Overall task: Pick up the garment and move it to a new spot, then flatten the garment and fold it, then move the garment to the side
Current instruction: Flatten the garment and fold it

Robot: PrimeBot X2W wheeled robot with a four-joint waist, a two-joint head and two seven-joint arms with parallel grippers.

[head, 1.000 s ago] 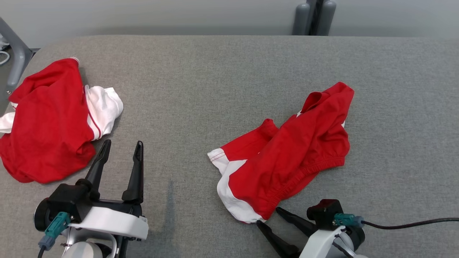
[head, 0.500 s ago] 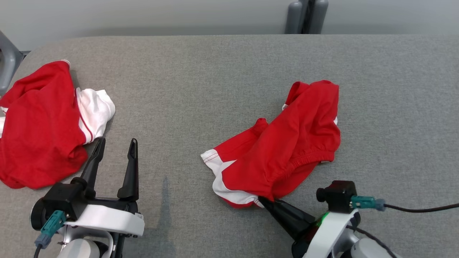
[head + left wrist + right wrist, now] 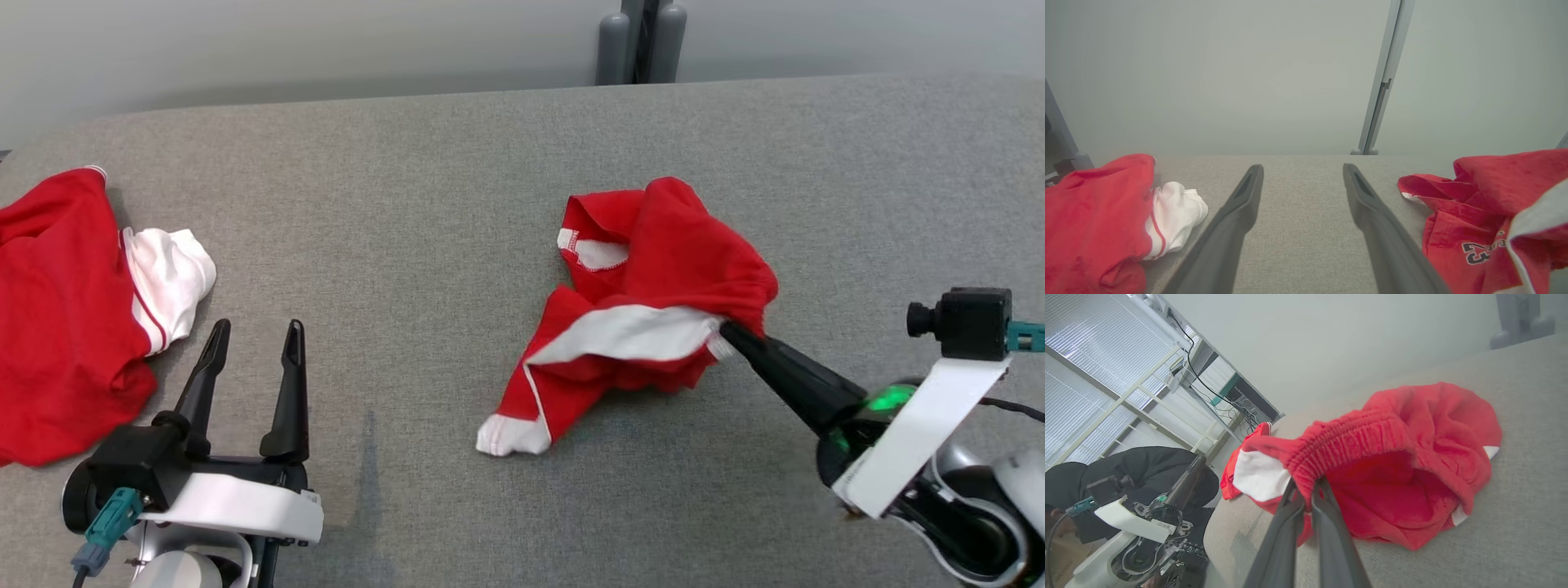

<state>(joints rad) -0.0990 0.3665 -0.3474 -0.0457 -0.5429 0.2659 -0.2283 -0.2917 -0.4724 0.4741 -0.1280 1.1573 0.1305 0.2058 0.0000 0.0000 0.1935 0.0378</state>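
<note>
The garment (image 3: 669,261), red shorts with white panels, lies bunched at the middle right of the grey table (image 3: 424,204). My right gripper (image 3: 727,329) is shut on its near right edge. In the right wrist view the right gripper (image 3: 1306,486) pinches the gathered elastic waistband of the garment (image 3: 1412,465), which is raised there while the rest drapes onto the table. My left gripper (image 3: 255,331) stands open at the lower left with nothing between its fingers. The left wrist view has the left gripper (image 3: 1300,169) over bare table, with the garment (image 3: 1486,212) to its right.
A second red and white garment (image 3: 57,310) lies at the table's left end, close to my left gripper. Two grey posts (image 3: 641,41) stand behind the far edge. Beyond the table's left end the right wrist view shows a dark-clothed figure (image 3: 1126,465) and window blinds.
My right gripper closed on the garment's waistband and drew it up and to the right, turning the shorts over so a white panel shows. The head camera has shifted; the left gripper stays open.
</note>
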